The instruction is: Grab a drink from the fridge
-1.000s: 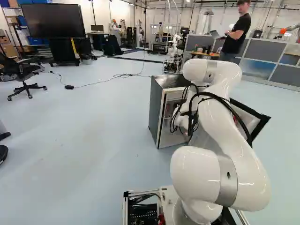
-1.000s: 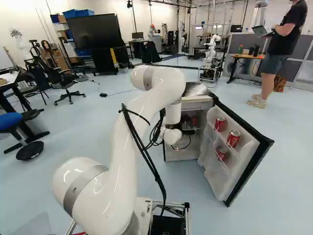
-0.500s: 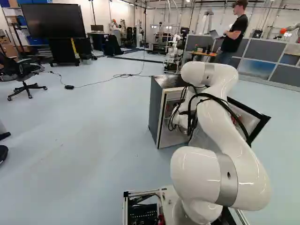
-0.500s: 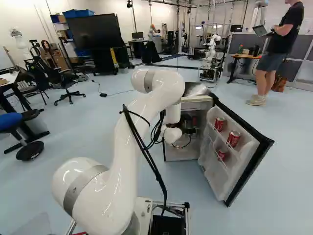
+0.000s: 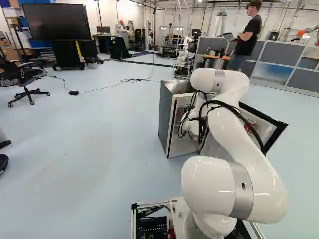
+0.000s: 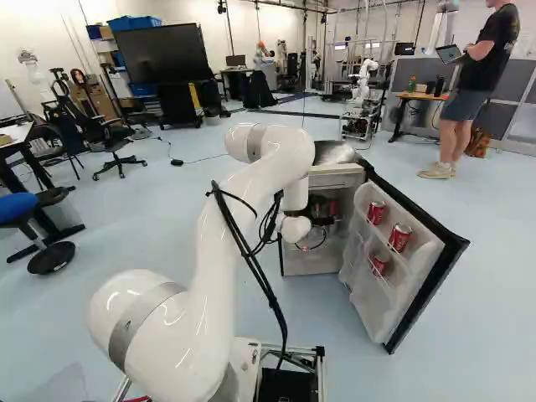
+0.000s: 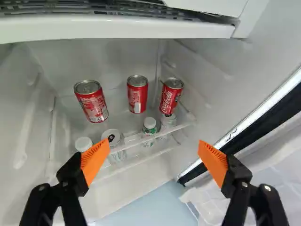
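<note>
Can (image 7: 137, 94), middle of three and likeliest pick, stands upright on the shelf (image 7: 131, 143), ahead of the jaws (image 7: 153, 155). They stand wide apart, seemingly short of the shelf's front edge; reaching over it should bring them around the can's sides.

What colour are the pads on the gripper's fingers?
The pads are orange, showing best in the wrist view.
</note>
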